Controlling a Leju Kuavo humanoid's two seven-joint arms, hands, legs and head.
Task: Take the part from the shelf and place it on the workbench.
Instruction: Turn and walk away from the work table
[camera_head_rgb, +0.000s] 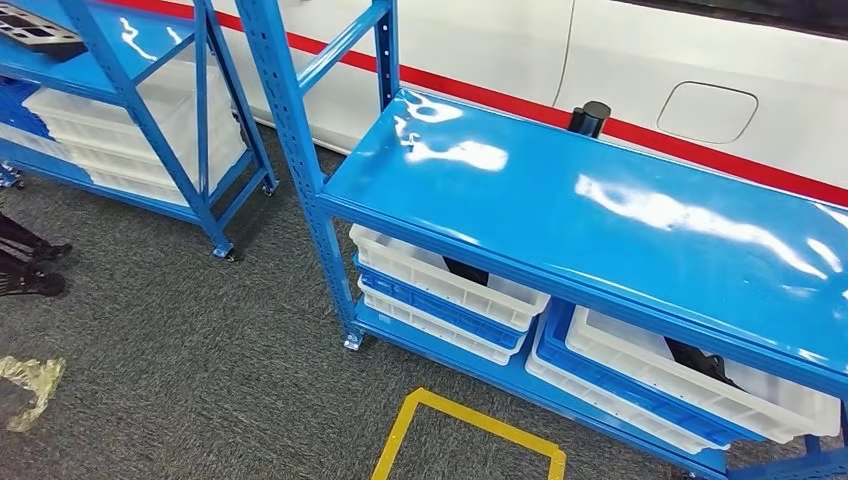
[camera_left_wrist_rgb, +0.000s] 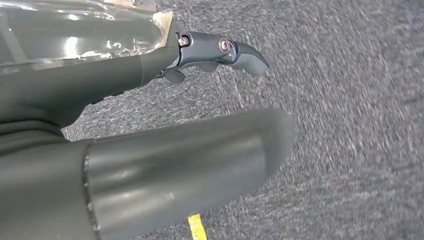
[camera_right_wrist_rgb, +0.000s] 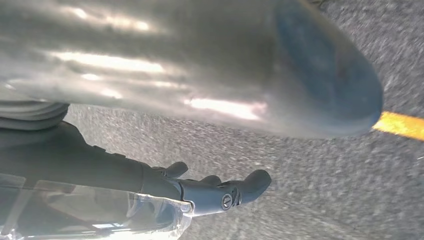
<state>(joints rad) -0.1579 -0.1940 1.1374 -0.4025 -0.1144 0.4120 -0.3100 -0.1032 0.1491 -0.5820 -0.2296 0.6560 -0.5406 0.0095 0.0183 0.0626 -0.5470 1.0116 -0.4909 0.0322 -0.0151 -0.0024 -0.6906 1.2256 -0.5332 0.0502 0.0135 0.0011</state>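
- Far left of the head view: a blue shelf rack (camera_head_rgb: 150, 60) stands on grey carpet (camera_head_rgb: 200, 370). A dark flat part (camera_head_rgb: 35, 28) lies on its upper shelf at the top left corner, only partly in frame.
- Below that shelf, stacked white bins (camera_head_rgb: 130, 130) fill the lower level, with blue crates (camera_head_rgb: 15, 105) at the edge.
- Left edge, on the carpet: dark tripod-like legs (camera_head_rgb: 25, 265), and lower down a crumpled piece of clear film (camera_head_rgb: 30, 385).
- Centre to right: a second blue rack, the workbench (camera_head_rgb: 600, 215), has a glossy bare top with light glare on it.
- A short black cylinder (camera_head_rgb: 590, 118) shows at the workbench's far edge.
- Under the top: white trays (camera_head_rgb: 440, 280) stacked with a blue tray (camera_head_rgb: 430, 300); dark items lie inside, too hidden to identify. More white trays (camera_head_rgb: 690, 385) sit to the right.
- Yellow floor tape (camera_head_rgb: 470, 430) forms a box outline just in front of the workbench.
- Behind both racks: a white panel with a red stripe (camera_head_rgb: 700, 150).
- Left hand (camera_left_wrist_rgb: 165, 125), left wrist view: hangs over the carpet, thumb and fingers (camera_left_wrist_rgb: 225, 52) extended and apart, holding nothing. Clear film wraps the back of the hand.
- Right hand (camera_right_wrist_rgb: 200, 145), right wrist view: likewise over the carpet, fingers (camera_right_wrist_rgb: 235, 192) stretched out and apart, nothing held.
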